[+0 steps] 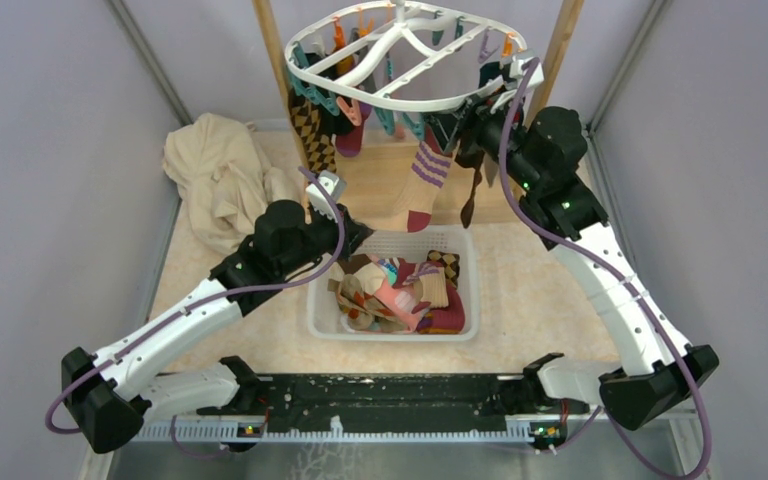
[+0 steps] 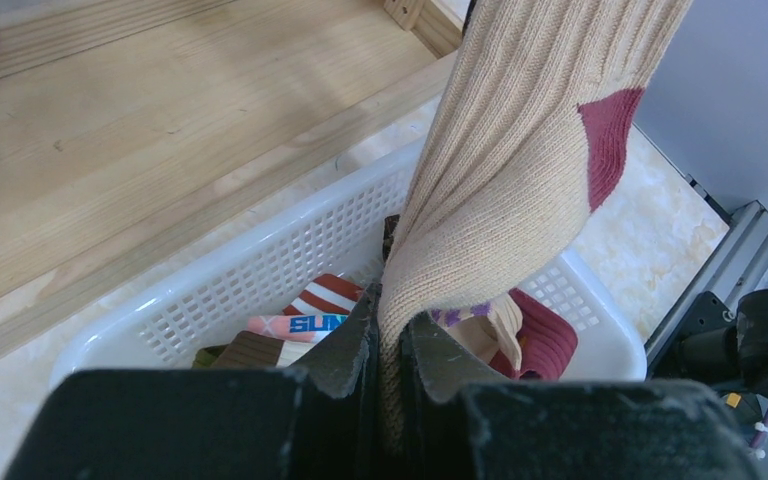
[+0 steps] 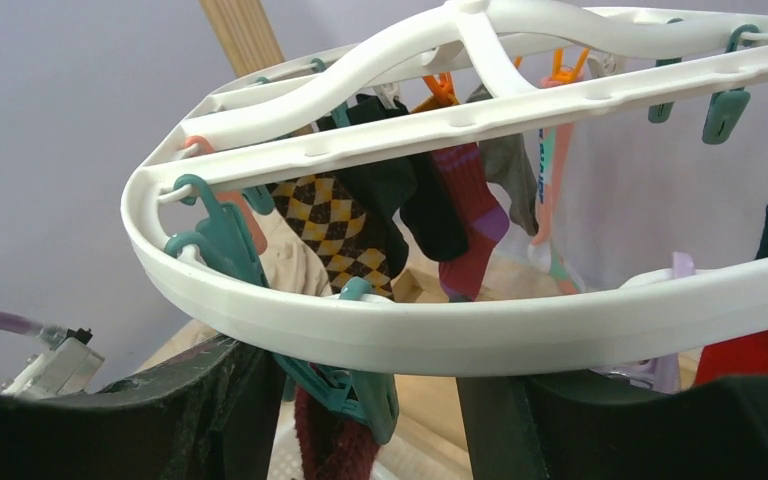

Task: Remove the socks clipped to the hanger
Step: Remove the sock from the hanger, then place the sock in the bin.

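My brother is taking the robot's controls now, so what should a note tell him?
Left tool: shut on a beige knit sock with a red heel, hanging from the white oval plastic hanger.
Right tool: open, astride the hanger's rim.
Done: several socks lie in the white mesh plastic basket.
Left: free this sock, then the brown-and-yellow argyle sock and the others clipped on.

The left arm (image 1: 175,325) and the right arm (image 1: 610,285) are built alike: smooth white link shells, joined by black blocky joint housings. A thin purple cable (image 1: 250,291) runs along each arm in loose loops. Small green lights (image 1: 527,185) shine on a black joint of the right arm. The left hand (image 2: 392,330) and the right hand (image 3: 370,410) have matt black fingers (image 2: 345,350) with a grainy surface
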Tool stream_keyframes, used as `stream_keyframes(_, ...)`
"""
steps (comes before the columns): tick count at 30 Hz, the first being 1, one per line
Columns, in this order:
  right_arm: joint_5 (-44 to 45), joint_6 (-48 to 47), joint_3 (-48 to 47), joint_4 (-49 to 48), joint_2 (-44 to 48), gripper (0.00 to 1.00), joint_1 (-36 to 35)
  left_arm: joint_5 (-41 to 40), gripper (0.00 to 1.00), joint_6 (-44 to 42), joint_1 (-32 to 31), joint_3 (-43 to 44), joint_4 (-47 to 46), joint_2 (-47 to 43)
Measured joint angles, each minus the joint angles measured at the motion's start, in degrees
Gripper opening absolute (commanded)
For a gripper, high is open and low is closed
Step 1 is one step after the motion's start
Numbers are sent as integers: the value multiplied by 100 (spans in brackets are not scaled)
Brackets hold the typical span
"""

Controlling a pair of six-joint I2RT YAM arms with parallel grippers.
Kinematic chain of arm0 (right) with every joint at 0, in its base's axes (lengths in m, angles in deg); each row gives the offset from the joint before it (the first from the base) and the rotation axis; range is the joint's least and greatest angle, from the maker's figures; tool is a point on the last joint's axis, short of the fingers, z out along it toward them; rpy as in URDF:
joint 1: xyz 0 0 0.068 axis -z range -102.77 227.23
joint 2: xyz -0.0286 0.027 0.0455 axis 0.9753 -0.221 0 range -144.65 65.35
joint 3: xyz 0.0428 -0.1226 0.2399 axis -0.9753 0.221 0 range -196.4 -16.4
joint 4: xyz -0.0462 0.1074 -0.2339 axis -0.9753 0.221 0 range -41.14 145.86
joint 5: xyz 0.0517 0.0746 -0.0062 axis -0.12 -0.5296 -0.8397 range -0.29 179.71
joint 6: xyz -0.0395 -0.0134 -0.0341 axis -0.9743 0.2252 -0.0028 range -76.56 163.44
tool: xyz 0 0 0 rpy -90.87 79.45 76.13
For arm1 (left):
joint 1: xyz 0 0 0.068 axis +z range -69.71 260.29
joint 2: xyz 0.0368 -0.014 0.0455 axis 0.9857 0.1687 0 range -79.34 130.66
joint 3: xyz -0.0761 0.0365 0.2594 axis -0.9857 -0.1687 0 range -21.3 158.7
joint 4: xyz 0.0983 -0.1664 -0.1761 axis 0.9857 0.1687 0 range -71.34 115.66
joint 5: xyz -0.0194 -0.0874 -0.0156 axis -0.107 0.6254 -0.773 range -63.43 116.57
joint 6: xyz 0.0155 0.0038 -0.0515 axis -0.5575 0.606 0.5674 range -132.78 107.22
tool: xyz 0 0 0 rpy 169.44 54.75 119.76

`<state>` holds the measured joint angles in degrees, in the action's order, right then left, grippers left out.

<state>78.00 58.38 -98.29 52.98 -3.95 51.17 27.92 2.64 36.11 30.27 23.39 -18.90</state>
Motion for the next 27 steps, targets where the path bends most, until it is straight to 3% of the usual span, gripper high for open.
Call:
stream_keyframes(12,271,-46,15,-166,0,42,-52,31,14,0,0,0,-2,0)
stream_keyframes(16,363,-68,166,-363,140,16,-55,46,14,0,0,0,-4,0)
stream_keyframes(19,439,-81,275,-511,238,2,-57,48,14,0,0,0,0,4)
stream_keyframes(27,476,-90,295,-669,251,0,-57,70,14,0,0,0,0,24)
